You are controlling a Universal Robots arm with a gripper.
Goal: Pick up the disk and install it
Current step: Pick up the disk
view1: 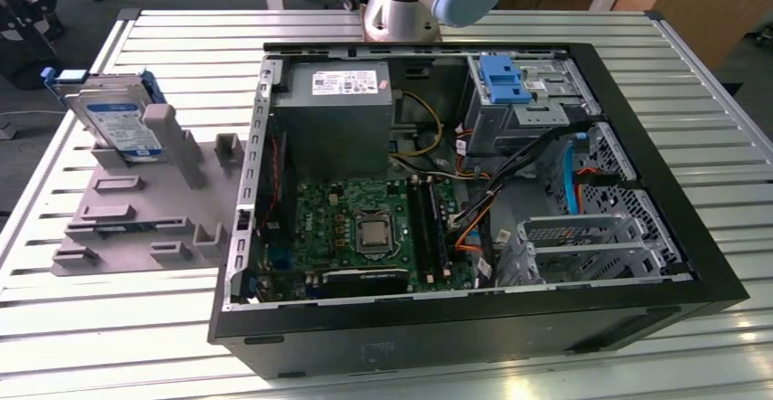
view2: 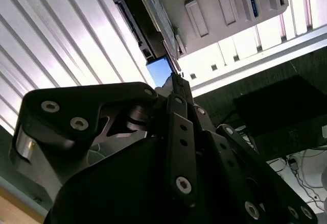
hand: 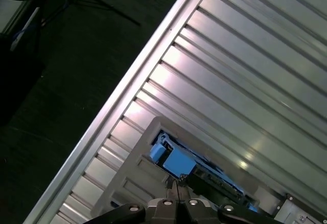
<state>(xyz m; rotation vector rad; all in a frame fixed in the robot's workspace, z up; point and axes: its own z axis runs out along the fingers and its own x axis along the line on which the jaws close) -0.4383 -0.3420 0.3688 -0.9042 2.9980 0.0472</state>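
A slatted table (view1: 205, 38) carries a computer case (view1: 483, 328) (opened) and grey rack (view1: 133, 210).

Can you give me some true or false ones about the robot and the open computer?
1. The disk stands upright in the grey holder on the table. True.
2. The gripper is holding the disk. False: it holds nothing and is apart from the disk.
3. The computer case lies open, with its green board showing. True.
4. The disk is already inside the case. False: it is outside, at the exterior view's left of the case.
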